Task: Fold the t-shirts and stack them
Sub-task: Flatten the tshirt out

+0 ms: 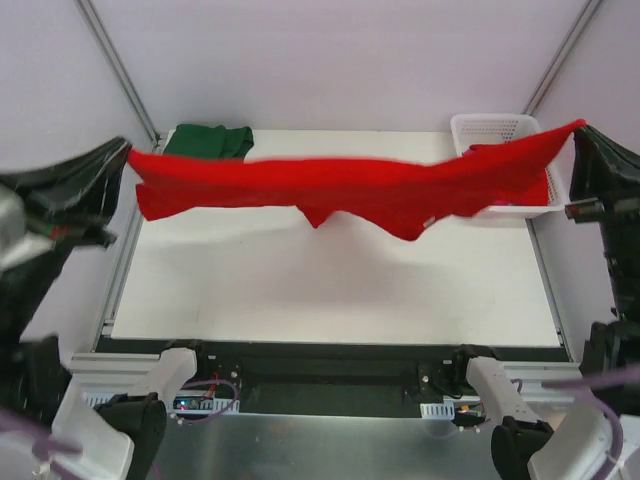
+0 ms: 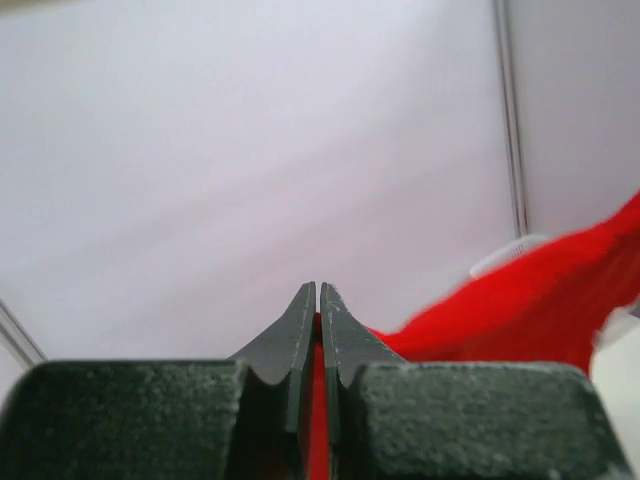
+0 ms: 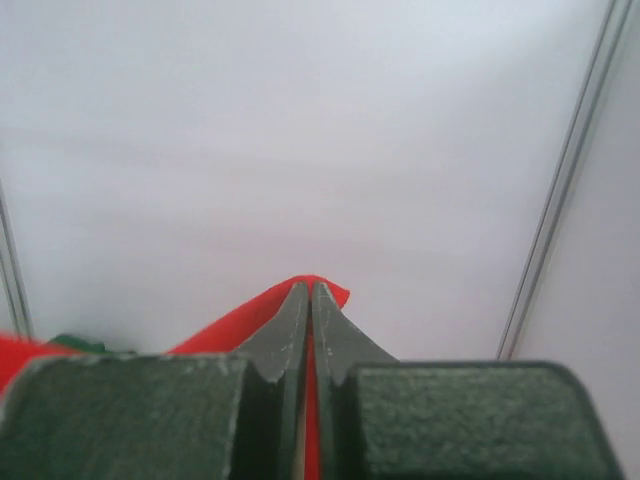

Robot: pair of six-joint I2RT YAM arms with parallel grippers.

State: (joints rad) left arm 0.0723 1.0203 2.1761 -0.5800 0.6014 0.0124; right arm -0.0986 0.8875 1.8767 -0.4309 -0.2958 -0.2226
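Note:
A bright red t-shirt (image 1: pixel 340 185) hangs stretched high above the white table, reaching from the left side to the right. My left gripper (image 1: pixel 127 152) is shut on its left end, and red cloth (image 2: pixel 520 310) shows pinched between the jaws (image 2: pixel 319 300) in the left wrist view. My right gripper (image 1: pixel 578 128) is shut on the shirt's right end, with a red corner (image 3: pixel 330 292) poking past the tips (image 3: pixel 310 295). A dark green t-shirt (image 1: pixel 208 141) lies folded at the table's far left corner.
A white lattice basket (image 1: pixel 492 128) stands at the far right corner, partly behind the hanging red cloth, with a bit of pink cloth (image 1: pixel 512 206) inside. The white table (image 1: pixel 330 290) lies below the shirt. Metal frame poles (image 1: pixel 118 65) rise at both back corners.

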